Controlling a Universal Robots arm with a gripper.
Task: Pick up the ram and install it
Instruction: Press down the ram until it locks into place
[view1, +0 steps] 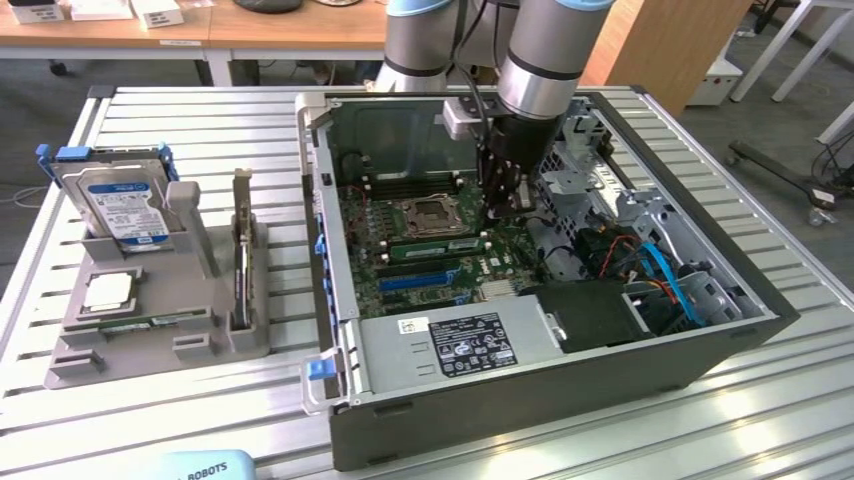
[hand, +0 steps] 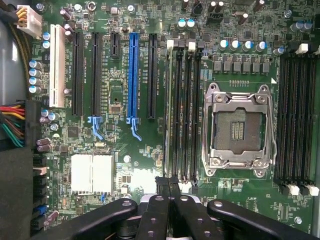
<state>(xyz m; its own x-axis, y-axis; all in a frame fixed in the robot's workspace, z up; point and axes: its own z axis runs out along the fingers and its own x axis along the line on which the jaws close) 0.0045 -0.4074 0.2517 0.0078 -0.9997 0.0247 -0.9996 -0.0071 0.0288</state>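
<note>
The gripper is hovering inside the computer case over the motherboard, fingers pressed together, apparently gripping nothing. The ram is in a memory slot on the motherboard, beside the processor socket.

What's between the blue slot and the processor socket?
In the wrist view: one black expansion slot, then a bank of black memory slots, between the blue slot and the processor socket.
</note>
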